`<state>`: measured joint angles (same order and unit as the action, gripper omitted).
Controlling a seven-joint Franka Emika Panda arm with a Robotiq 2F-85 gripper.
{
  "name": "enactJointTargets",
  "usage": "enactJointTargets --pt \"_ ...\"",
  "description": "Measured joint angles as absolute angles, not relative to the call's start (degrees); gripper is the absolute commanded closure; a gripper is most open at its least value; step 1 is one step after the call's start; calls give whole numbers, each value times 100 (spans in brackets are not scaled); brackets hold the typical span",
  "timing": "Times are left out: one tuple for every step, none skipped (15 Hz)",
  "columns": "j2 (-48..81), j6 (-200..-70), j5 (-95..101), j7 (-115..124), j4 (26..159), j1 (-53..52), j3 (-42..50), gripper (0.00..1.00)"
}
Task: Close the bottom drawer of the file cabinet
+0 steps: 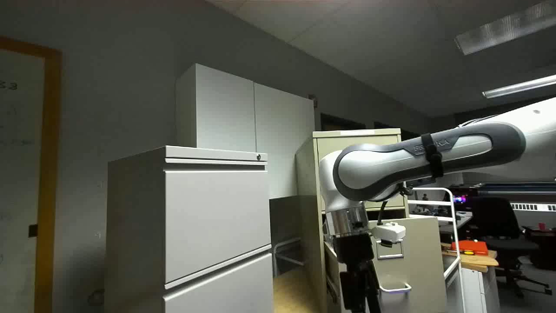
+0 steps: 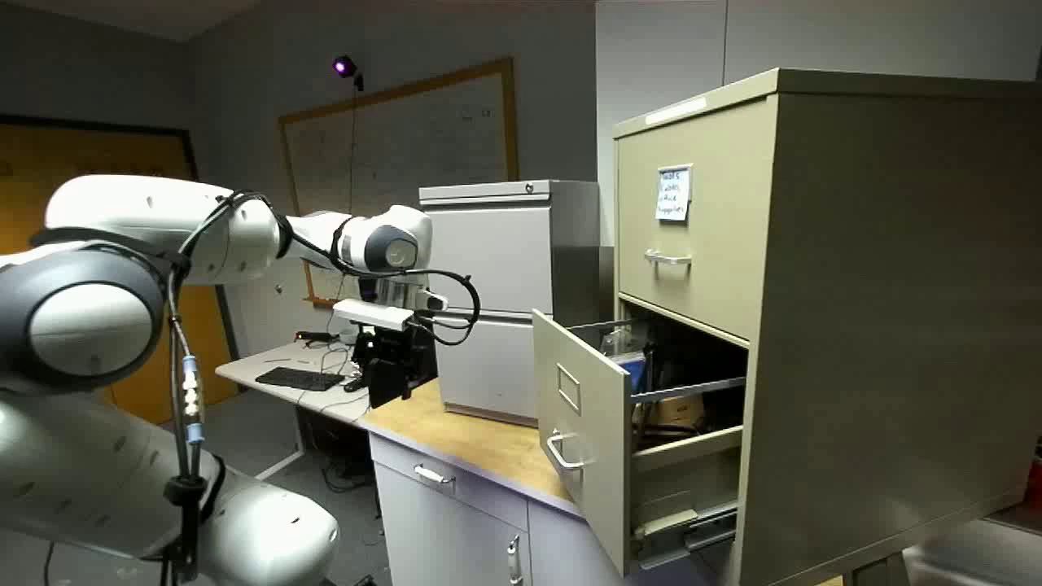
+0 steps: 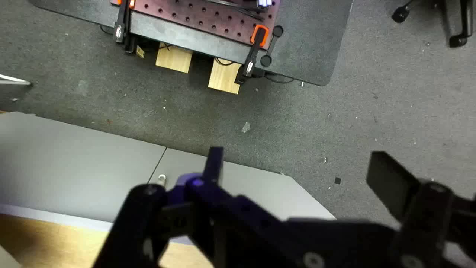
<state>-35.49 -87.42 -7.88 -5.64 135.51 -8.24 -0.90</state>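
Nearest the camera in the wrist view, the gripper (image 3: 299, 173) has its 2 fingers (image 3: 388, 182) spread wide, with floor (image 3: 327, 149) and pale cabinet doors (image 3: 267, 190) showing between them. In an exterior view the beige file cabinet (image 2: 879, 309) stands to the right of the arm (image 2: 98, 325), its bottom drawer (image 2: 598, 431) jutting far out and the gripper apart from it. In an exterior view a pale grey cabinet (image 1: 217, 217) stands in the foreground, and the gripper hangs pointing down, covering part of the bottom drawer from sight.
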Motion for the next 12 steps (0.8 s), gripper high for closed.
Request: enactJointTargets --pt "-3551 -8750 -788 -564 13549 -824 -90 0" --pt "-3556 -8751 -788 -564 13547 -824 -90 0" --pt "-3559 -8751 -788 -564 13546 -824 -90 0" --pt "-3559 -8751 -788 -564 13546 -824 -90 0" --pt "-3558 -8751 -788 -564 13549 -818 -93 0" --pt "-3555 -8751 -789 -564 13553 -806 -96 0" --pt "-3552 -8752 -789 -564 13554 -795 -97 0" --pt "-3551 -8752 -789 -564 13554 -791 -97 0" --pt "-3551 -8752 -789 -564 13554 -790 -97 0" --pt "-3551 -8752 -789 -545 13555 -781 -97 0" --pt "-3551 -8772 -789 -492 13555 -749 -97 0" --pt "-3551 -8809 -790 -428 13556 -695 -96 0"
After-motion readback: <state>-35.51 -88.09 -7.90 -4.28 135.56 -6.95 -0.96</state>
